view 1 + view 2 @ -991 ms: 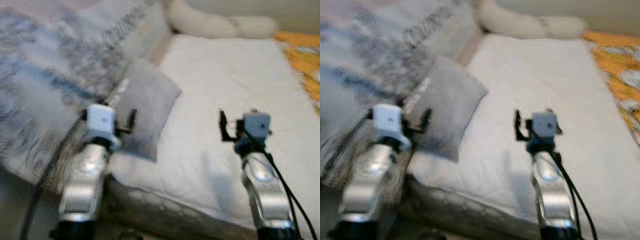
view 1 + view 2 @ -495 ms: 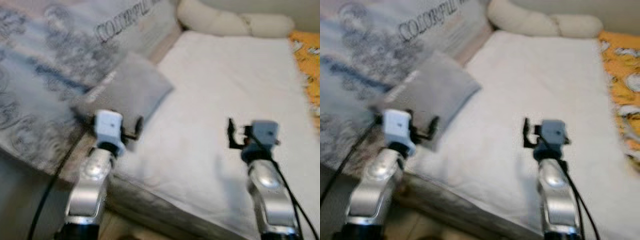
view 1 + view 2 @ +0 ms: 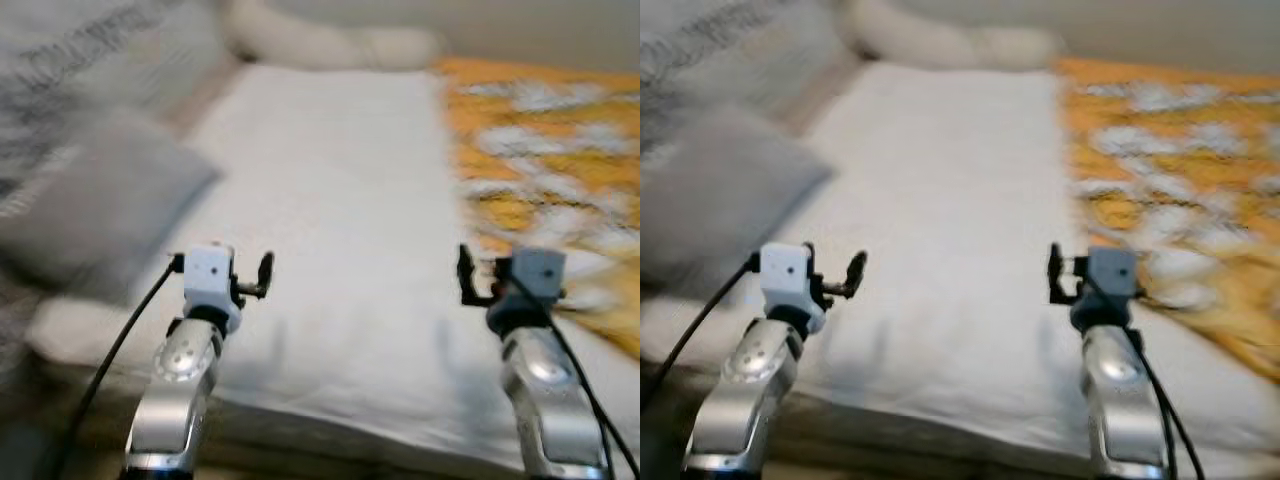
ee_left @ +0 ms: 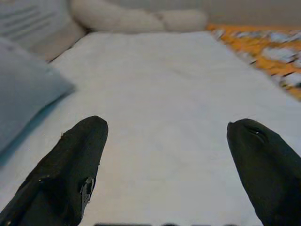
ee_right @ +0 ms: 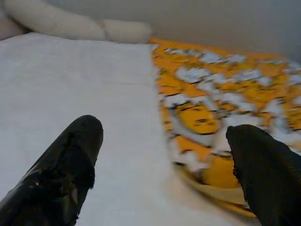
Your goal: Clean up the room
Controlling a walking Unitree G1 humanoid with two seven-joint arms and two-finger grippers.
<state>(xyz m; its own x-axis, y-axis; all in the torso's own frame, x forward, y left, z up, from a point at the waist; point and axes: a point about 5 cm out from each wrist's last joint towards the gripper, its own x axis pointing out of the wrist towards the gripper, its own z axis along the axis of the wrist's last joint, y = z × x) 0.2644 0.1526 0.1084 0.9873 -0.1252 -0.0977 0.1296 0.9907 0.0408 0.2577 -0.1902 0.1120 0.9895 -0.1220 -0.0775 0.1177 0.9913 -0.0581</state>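
A bed with a white sheet (image 3: 320, 170) lies before me. A grey pillow (image 3: 95, 205) rests at its left side. An orange and white patterned blanket (image 3: 545, 160) covers its right side. My left gripper (image 4: 167, 150) hovers open and empty above the sheet near the bed's front edge; its arm (image 3: 185, 350) is at the lower left. My right gripper (image 5: 164, 160) is open and empty, over the border between the sheet and the orange blanket; its arm (image 3: 535, 350) is at the lower right.
A long cream bolster (image 3: 330, 45) lies across the far end of the bed. A grey patterned cover with lettering (image 3: 70, 70) is bunched at the far left behind the pillow. The views are blurred by camera motion.
The camera has swung to the right: the grey pillow and patterned cover slid to the left, and the orange blanket came far more into view. Both grippers stay open.
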